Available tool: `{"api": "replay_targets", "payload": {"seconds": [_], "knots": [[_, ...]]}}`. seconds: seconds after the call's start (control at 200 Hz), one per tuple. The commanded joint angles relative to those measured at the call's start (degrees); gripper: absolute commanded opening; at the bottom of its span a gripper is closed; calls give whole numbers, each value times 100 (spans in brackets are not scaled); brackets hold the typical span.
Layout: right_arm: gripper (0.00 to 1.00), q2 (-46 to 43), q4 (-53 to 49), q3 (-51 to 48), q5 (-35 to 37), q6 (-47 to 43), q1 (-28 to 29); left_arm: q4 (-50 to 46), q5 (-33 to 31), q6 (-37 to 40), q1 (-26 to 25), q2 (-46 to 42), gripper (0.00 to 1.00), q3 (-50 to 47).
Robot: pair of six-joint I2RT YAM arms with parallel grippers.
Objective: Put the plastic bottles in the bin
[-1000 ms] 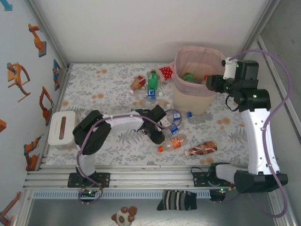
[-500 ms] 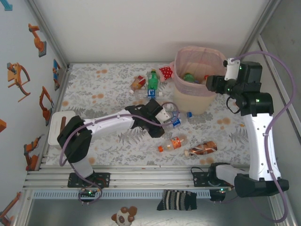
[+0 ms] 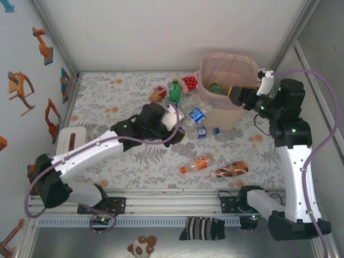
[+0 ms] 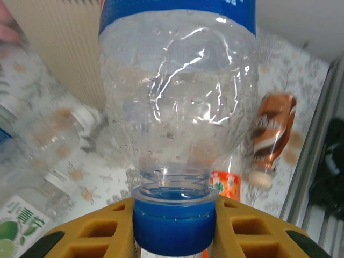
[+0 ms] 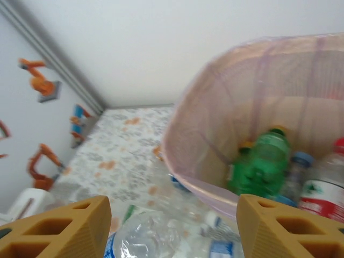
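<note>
My left gripper (image 3: 176, 120) (image 4: 174, 226) is shut on the blue cap of a clear plastic bottle (image 3: 198, 114) (image 4: 177, 97) with a blue label, held off the table just left of the bin. The bin (image 3: 207, 59) (image 5: 200, 180), pink mesh with a beige lower body (image 4: 59, 48), stands at the back right. Inside it lie a green bottle (image 5: 264, 160) (image 3: 216, 88) and others. My right gripper (image 3: 237, 97) (image 5: 172, 231) hangs open over the bin's near right rim, nothing between its fingers. On the table lie a green bottle (image 3: 174, 90), an orange one (image 3: 196, 164), a brown one (image 3: 230, 170) (image 4: 271, 134) and a clear one (image 3: 202, 131).
A red white-dotted soft item (image 3: 189, 81) lies by the bin's left side, a small yellow-brown bottle (image 3: 157, 94) beside the green one. A white box (image 3: 70, 144) sits at the table's left edge. Walls close in the left, back and right.
My left gripper shut on the clear bottle's cap, lifted it and carried it back toward the bin as the arm stretched out. The right gripper stayed open and shifted slightly.
</note>
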Motion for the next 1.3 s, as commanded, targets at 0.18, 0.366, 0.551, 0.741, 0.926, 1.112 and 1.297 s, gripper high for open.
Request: {"api": "replay_targets", "payload": {"seconds": [0.18, 0.366, 0.551, 0.741, 0.926, 1.112, 1.297], "knots": [[67, -39, 2832, -634, -1110, 1910, 594, 1947, 653, -936, 356, -1056, 18, -735], [75, 315, 3147, -461, -966, 2056, 1485, 2099, 911, -1037, 387, -1123, 17, -728], [80, 694, 3122, -317, -716, 2135, 1964, 2192, 1051, -1100, 388, -1085, 17, -714], [79, 997, 3178, -221, -707, 2327, 2207, 2186, 1038, -1069, 393, -1051, 17, -696], [67, 1018, 3227, -222, -681, 2388, 2215, 2143, 1009, -1037, 396, -973, 17, -659], [56, 1020, 3138, -197, -614, 2361, 2215, 2138, 974, -1042, 396, -945, 20, -660], [50, 1053, 3046, -126, -517, 2307, 2216, 2113, 884, -1042, 396, -995, 31, -676]]}}
